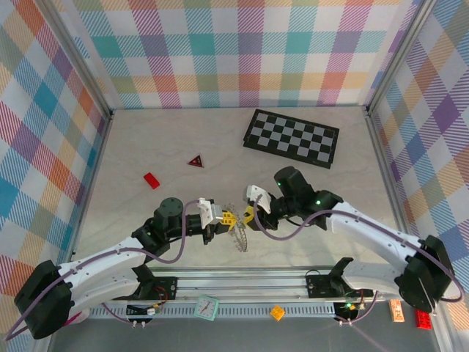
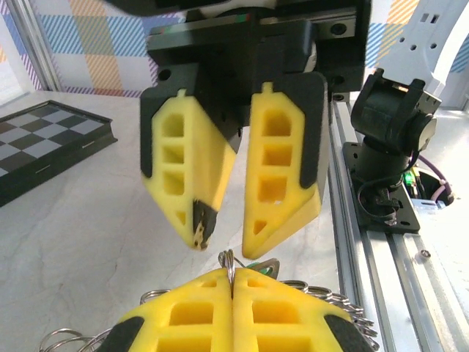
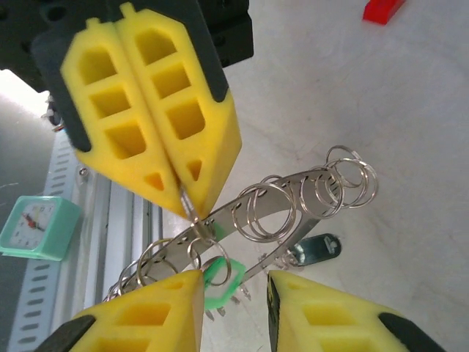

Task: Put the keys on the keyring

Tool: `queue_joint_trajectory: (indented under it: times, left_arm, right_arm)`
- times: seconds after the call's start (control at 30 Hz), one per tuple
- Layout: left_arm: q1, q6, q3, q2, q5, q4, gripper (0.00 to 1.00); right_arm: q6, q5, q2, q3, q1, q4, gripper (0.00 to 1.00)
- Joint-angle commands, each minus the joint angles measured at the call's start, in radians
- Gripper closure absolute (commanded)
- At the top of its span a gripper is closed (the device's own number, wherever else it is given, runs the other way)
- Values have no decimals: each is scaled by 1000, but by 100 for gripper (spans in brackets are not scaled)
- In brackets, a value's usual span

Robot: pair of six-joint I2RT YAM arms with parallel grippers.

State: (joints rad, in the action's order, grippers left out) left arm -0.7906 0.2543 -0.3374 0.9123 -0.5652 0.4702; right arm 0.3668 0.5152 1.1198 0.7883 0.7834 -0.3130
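1. The keyring (image 3: pixel 292 185) is held up on its edge above the table (image 1: pixel 132 147). It sits near the middle of the near edge, just ahead of the rail (image 1: pixel 242 282), and small split rings (image 3: pixel 256 213) hang along its band.
2. The left gripper (image 3: pixel 188 207) has its fingers pressed together on one thin loop at the rim of the keyring. The holding part of the job looks done.
3. The right gripper (image 3: pixel 234 279) has its fingers apart, one on each side of the green-tagged key (image 3: pixel 217 276). That key sits right at the band beside a small loop (I cannot tell whether it is threaded through or only touching).
4. The second key (image 3: pixel 316 248), plain silver, shows beyond the band and lower down. Whether it hangs from the keyring or lies on the table is unclear.
5. I judge the task to be about midway. The keyring is presented for threading, but neither key is visibly secured. What is left is to finish or confirm the green-tagged key, then thread the second key.
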Motion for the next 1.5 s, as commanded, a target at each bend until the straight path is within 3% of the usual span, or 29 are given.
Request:
queue_joint_trajectory:
  times: [0.0,0.37,0.53,0.63,0.77,0.83,1.03,1.23,1.47]
  left_arm:
    - [-10,-12,12,11,-42,96,100]
    - [-9,-34,10,35,-62,131,100]
    - [-10,-38,12,30,-63,135,100]
    - [-9,-36,10,25,-50,125,100]
    - [-9,-4,-3,-13,20,22,74]
    - [-10,29,-20,-37,44,-68,71]
    - [-9,105,-83,-57,64,-263,70]
    - [-10,112,-104,-37,42,-262,70]
    - [-10,115,-108,-20,35,-254,73]
  right_arm:
    - [43,11,-33,-46,-6,123,71]
    - [24,118,24,-49,-4,194,74]
    - [27,125,37,-42,-4,188,86]
    - [37,129,31,-33,-4,171,100]
    - [74,91,13,1,-4,90,100]
    - [105,63,12,28,-3,30,100]
    - [202,-45,50,128,31,-151,100]
    - [247,-120,114,232,82,-257,100]
    - [282,-126,163,297,127,-299,100]
